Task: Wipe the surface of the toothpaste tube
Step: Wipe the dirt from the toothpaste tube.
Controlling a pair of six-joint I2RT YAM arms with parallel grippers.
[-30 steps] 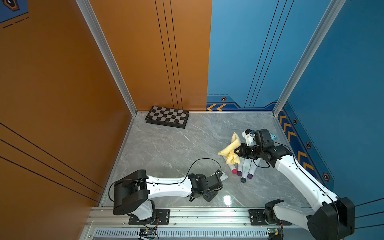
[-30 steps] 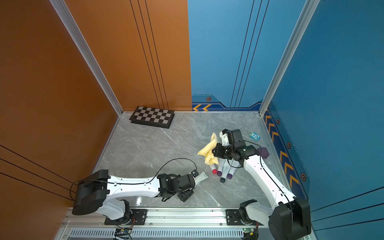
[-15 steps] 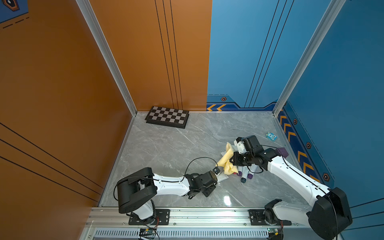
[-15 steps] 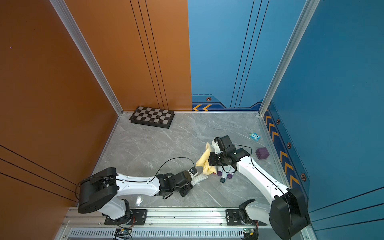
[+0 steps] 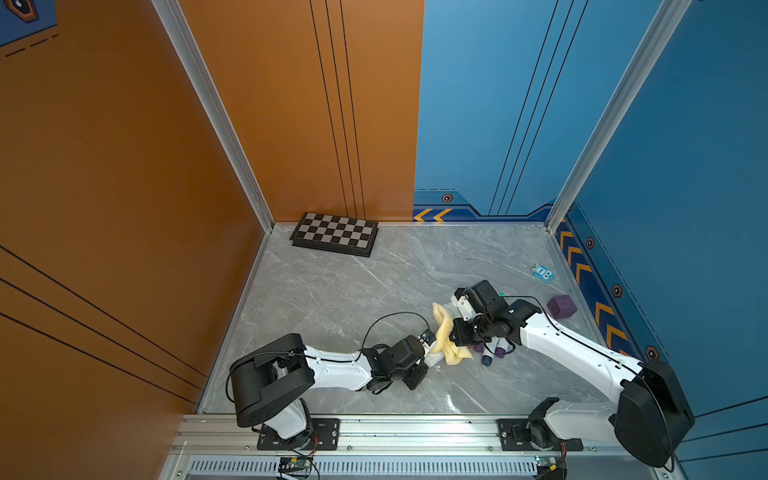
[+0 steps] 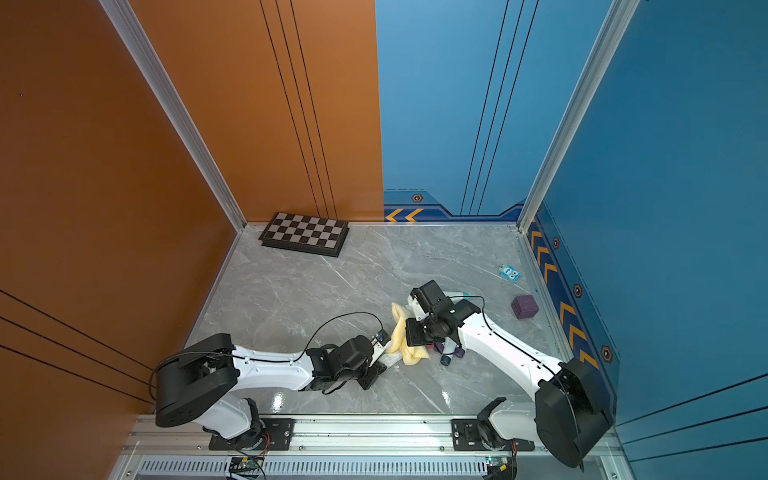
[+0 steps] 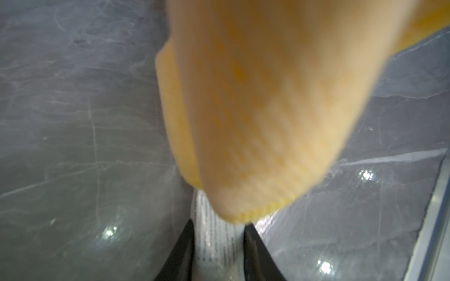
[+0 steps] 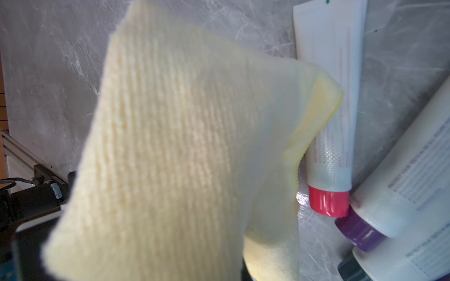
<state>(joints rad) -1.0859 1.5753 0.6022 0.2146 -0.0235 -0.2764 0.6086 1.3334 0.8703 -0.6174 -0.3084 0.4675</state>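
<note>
kid: where is the toothpaste tube?

me: it lies flat on the grey table, right at my left gripper. my left jaws are narrow, one on each side of its body, and they touch it on both sides. i think that counts as holding it.

kid: and your other one?

me: my right gripper is pinched tight on the yellow cloth. the low end of the cloth lies on the toothpaste tube, so most of the tube is hidden (i only see a bit of white with tiny black print).

kid: so what now?

me: i think this is the wiping part. i should pin the tube with my left jaws so it can't slide. then i drag the cloth along it, away from my left jaws, slow and low, so the cloth really rubs.

kid: what could go wrong?

me: the cloth could just float over it. or i could bump the tube with the red cap and the tube with the purple cap, which lie close to my right arm. and i must not tug the cloth into my left jaws.

kid: is it clean yet?

me: i can't tell. only one side faces up, so i guess the other side needs a turn too.
</note>
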